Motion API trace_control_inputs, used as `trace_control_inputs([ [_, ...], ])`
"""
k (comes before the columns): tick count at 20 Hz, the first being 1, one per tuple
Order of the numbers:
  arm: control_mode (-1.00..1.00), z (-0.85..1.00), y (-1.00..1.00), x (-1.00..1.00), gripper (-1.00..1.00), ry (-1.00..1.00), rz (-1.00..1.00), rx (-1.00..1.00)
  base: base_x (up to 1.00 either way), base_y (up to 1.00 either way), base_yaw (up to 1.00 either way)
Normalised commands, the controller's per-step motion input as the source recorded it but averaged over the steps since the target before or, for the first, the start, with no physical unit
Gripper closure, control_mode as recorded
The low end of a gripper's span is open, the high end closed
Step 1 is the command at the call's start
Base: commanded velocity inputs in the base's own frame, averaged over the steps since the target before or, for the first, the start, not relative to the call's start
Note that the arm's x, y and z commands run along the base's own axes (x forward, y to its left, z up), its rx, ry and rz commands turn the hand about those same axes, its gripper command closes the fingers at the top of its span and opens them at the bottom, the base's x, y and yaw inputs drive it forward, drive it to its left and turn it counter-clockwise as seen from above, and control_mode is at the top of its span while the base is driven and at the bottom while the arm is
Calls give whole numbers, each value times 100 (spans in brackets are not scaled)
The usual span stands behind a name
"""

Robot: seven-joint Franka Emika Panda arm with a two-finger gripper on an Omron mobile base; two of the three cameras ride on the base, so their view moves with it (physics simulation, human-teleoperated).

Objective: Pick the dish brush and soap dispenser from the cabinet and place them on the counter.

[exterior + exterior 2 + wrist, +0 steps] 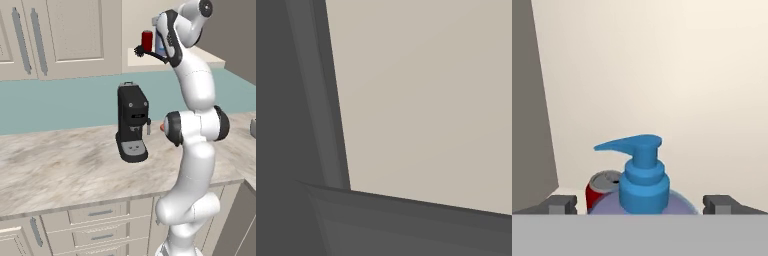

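The soap dispenser, a lavender bottle with a blue pump top, stands upright on the cabinet's cream shelf. My gripper is open, with one dark fingertip on each side of the bottle and a gap between each and the bottle. In the left base view my arm reaches up into the open cabinet and hides most of the soap dispenser. The black dish brush lies on the shelf's front edge, bristled head to the left. Below lies the marbled counter.
A red can stands on the shelf beside the dispenser, just behind it in the hand view. A black coffee machine stands on the counter under the cabinet. Closed cabinet doors hang to the left. A beige panel stands close in the right base view.
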Motion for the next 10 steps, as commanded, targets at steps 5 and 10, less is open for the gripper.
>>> trace_control_inputs([
  [5,-100,0,0,27,-100,0,1,0,0,0,0],
  [10,-100,0,0,23,-100,0,1,0,0,0,0],
])
